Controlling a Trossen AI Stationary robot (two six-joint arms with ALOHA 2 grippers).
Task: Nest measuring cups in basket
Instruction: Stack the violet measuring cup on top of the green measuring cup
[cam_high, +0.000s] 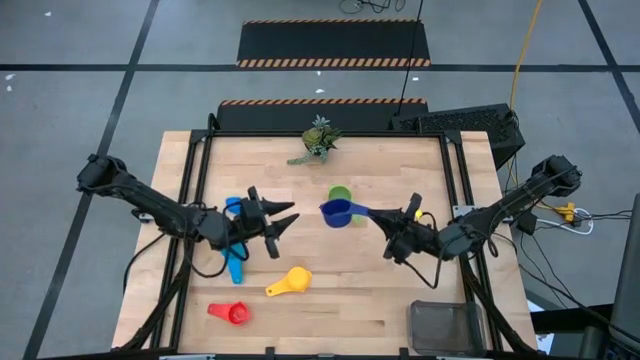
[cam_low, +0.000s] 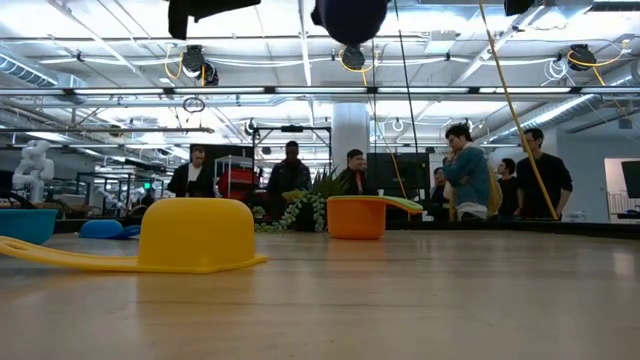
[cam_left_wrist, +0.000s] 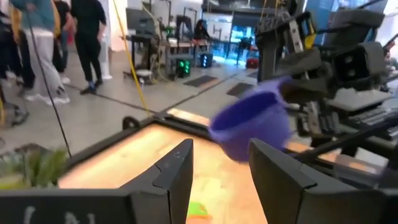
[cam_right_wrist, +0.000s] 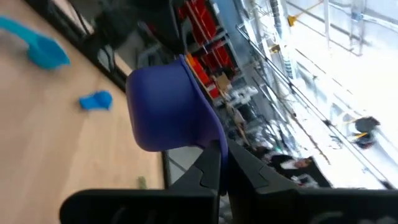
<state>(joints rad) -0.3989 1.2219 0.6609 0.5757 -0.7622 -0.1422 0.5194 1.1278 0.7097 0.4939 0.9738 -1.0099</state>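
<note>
high view: only this one shows the whole table (cam_high: 330, 290) — basket (cam_high: 445, 325) at the near right corner, empty as far as I can see; red cup (cam_high: 231, 313) and yellow cup (cam_high: 289, 282) well left of it, green cup (cam_high: 340, 195) farther back, plant sprig (cam_high: 317, 140) at the far edge
low view: grippers mostly cut off at the top, but it shows the yellow cup (cam_low: 195, 236) sitting upside down, plus an orange cup (cam_low: 357, 216) under the green one's handle; the overhead misses that orange one. People stand in the room behind
right gripper (cam_high: 391, 228): pinched together on the handle of the dark blue cup (cam_high: 337, 212), held in the air just beside the green cup, well back-left of the basket
right wrist view: fingers pressed on the handle, bowl (cam_right_wrist: 171, 112) sticking out ahead
left gripper (cam_high: 284, 221): fingers spread, holding nothing, pointed at the dark blue cup with a gap between
left wrist view: dark blue cup (cam_left_wrist: 252, 124) floats just past the spread fingertips (cam_left_wrist: 180, 158)
light blue cups (cam_high: 234, 262): under the left arm, far left of the basket
arms: both reach in high from the table's sides, grippers facing each other mid-table
</note>
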